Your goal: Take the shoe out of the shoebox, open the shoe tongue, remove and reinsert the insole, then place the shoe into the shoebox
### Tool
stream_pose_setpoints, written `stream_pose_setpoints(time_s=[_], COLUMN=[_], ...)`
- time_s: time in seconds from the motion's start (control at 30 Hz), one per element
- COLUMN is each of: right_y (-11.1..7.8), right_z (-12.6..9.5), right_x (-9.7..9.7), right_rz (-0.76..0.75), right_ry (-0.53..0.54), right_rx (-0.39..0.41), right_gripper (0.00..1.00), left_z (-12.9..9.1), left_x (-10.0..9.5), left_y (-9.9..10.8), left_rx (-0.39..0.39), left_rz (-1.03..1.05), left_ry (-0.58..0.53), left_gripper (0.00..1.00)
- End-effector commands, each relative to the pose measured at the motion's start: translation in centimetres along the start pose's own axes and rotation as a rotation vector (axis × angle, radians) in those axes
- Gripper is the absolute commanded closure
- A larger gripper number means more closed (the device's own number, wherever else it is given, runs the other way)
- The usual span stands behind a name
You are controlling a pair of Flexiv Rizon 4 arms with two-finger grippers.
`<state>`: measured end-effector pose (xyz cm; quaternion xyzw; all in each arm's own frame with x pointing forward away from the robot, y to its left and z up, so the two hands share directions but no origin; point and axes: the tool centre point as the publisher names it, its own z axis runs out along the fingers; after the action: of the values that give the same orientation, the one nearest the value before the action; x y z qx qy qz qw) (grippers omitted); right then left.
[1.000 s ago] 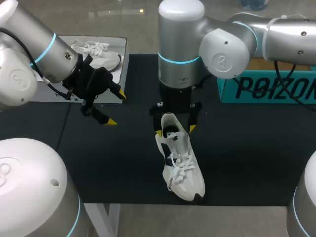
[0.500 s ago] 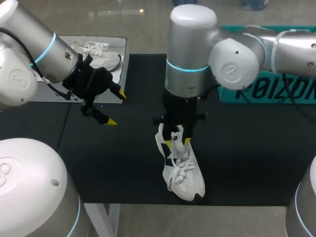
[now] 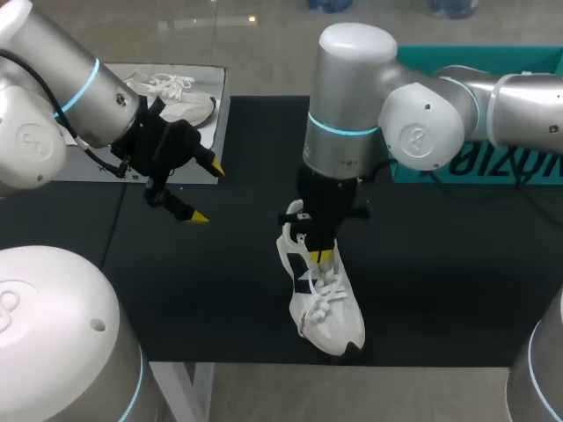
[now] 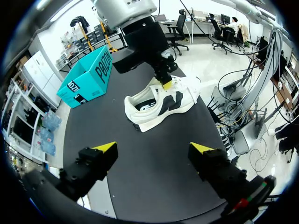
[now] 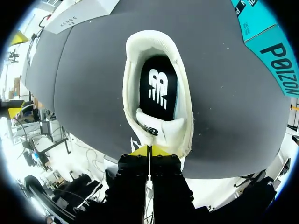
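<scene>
Shoe out of box, tongue step under way

White shoe (image 3: 324, 299) lies on the black table (image 3: 440, 264), well apart from the teal shoebox (image 4: 88, 77). Right gripper (image 5: 149, 150) stands at the tongue (image 5: 154, 128), fingers pressed together; left gripper (image 3: 208, 192) hovers aside, fingers spread, empty. Black insole (image 5: 158, 88) sits inside, so removal, reinsertion and boxing appear yet to come.

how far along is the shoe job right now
Done: the shoe is out of the shoebox and lies on the table. In hand: the right gripper, fingers closed, sits at the tongue; whether it pinches it is unclear. The left gripper hangs open, apart. Left: the insole is inside the shoe, so removing, reinserting and boxing remain.
</scene>
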<state>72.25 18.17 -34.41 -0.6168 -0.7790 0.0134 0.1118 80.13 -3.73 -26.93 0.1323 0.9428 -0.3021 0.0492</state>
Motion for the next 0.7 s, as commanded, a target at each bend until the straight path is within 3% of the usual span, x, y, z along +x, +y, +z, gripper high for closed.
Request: stream_pose_setpoints(time_s=[0.03,0.2,0.5,0.53,0.6,0.63,0.67,0.7], right_y=[-0.9,-0.8,0.2,0.4,0.6,0.7,0.7,0.8], right_z=[-2.4,-3.5,-0.8,-0.7,-0.6,-0.6,-0.8,-0.9], right_x=[0.0,0.1,1.0,1.0,1.1,1.1,1.2,1.2], right_rz=[-0.008,-0.022,-0.056,-0.059,-0.064,-0.066,-0.069,-0.072], right_ry=[-0.024,-0.041,0.016,0.019,0.02,0.02,0.02,0.017], right_rx=[-0.032,-0.046,-0.015,-0.014,-0.011,-0.009,-0.011,-0.013], right_gripper=[1.0,1.0,0.97,0.77,0.56,0.38,0.03,0.0], left_z=[0.0,0.0,0.0,0.0,0.0,0.0,0.0,0.0], left_x=[-0.1,-0.1,-0.1,-0.1,-0.1,-0.1,-0.1,-0.1], left_y=[0.0,0.0,0.0,0.0,0.0,0.0,0.0,0.0], left_rx=[-0.003,-0.003,-0.003,-0.003,-0.003,-0.003,-0.003,-0.003], left_rz=[0.0,0.0,0.0,0.0,0.0,0.0,0.0,0.0], left_ry=[0.002,0.002,0.002,0.002,0.002,0.002,0.002,0.002], left_gripper=[0.0,0.0,0.0,0.0,0.0,0.0,0.0,0.0])
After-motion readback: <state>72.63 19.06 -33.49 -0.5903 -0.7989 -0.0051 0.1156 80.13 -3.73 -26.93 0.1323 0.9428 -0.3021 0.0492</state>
